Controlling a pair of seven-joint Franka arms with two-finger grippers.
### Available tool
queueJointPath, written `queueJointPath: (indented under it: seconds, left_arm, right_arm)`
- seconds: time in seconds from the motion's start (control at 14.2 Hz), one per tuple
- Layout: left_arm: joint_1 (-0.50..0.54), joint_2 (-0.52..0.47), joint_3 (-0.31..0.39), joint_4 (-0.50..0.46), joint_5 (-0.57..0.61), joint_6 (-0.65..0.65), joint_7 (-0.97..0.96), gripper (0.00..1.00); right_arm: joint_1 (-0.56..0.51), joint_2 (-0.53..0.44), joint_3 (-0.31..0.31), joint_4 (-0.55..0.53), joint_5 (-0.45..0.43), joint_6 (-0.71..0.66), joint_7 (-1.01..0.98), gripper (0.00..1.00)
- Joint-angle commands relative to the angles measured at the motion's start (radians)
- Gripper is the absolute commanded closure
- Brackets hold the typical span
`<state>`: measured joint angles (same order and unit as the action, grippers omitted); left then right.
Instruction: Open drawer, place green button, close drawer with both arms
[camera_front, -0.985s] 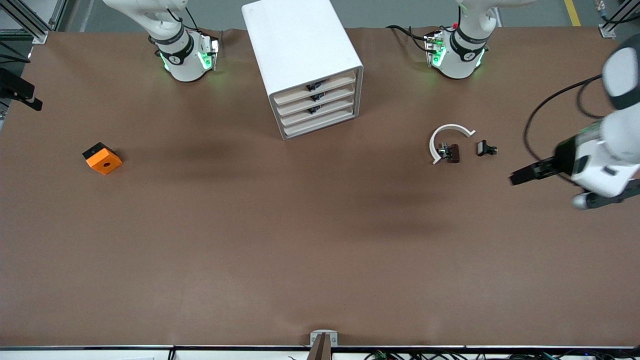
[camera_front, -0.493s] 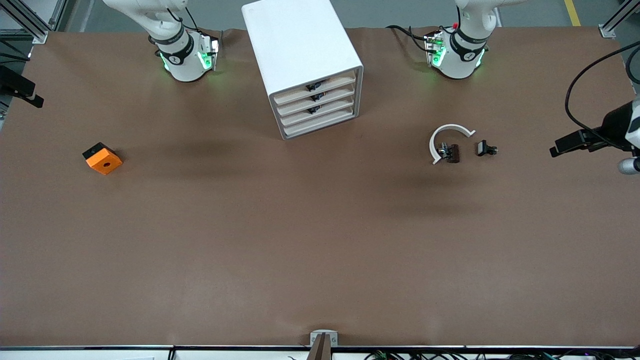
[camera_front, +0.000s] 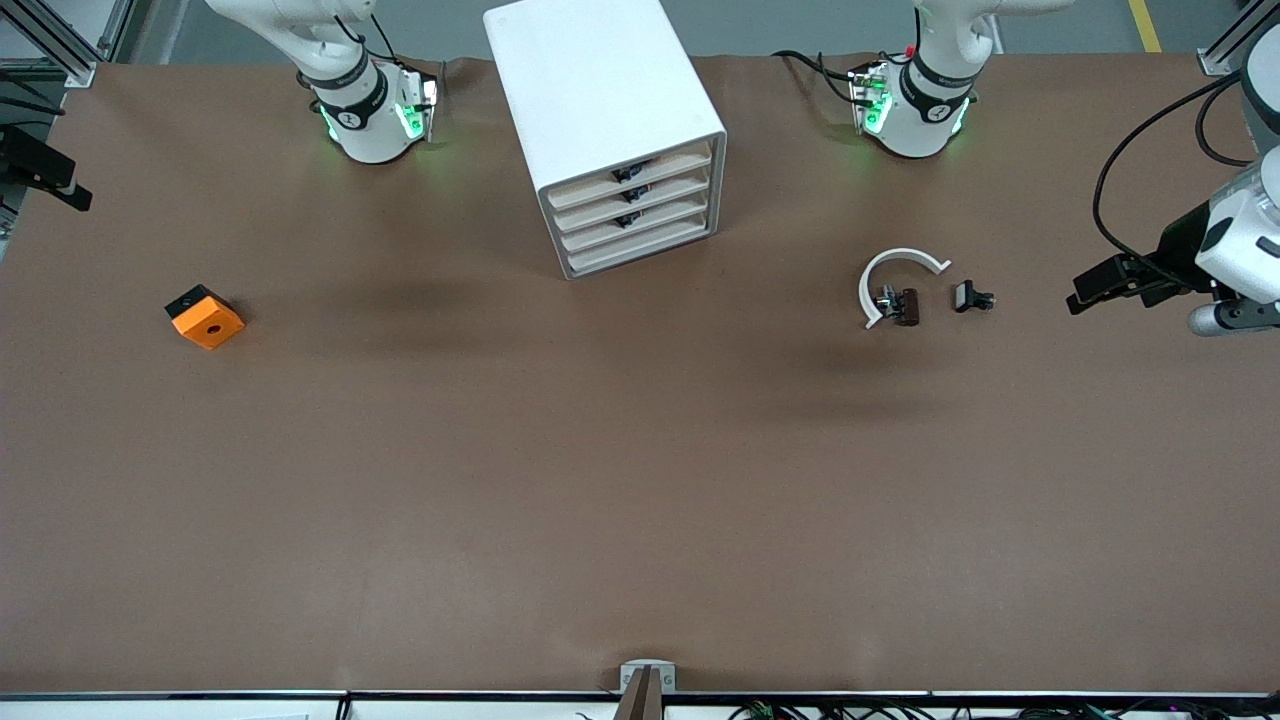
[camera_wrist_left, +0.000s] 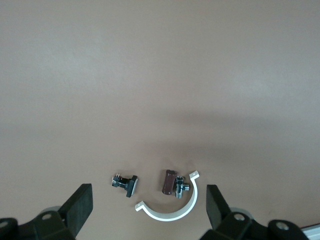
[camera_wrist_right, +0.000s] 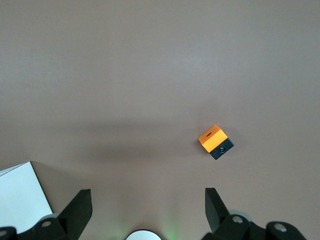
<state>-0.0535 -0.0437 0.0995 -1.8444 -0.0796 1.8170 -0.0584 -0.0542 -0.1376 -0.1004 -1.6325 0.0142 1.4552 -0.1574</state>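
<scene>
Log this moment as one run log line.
drawer: closed | left gripper: open, empty, above table's left-arm end | right gripper: open, empty

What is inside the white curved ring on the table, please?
Within the white curved ring's arc lies a small brown-and-metal part, at the ring's open side. Another small dark part lies outside, beside it. Nothing covers them; their undersides are hidden.

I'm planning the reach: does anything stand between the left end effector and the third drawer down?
Only low clutter: a white ring and small dark parts lie on the table between the left end effector and the drawer, which is shut.
</scene>
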Motion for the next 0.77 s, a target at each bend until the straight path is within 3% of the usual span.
queueJointPath:
  seconds: [0.0,0.7]
  left_arm:
    - [-0.002,-0.036,0.008,0.025,0.020,-0.002,0.017,0.00]
    - [-0.014,-0.038,-0.030,0.221,0.041,-0.200,0.008,0.00]
  right_arm:
    - [0.004,-0.014,-0.001,0.002,0.007,-0.002,0.019,0.00]
    - [-0.004,-0.016,-0.012,0.002,0.006,-0.006,0.018,0.00]
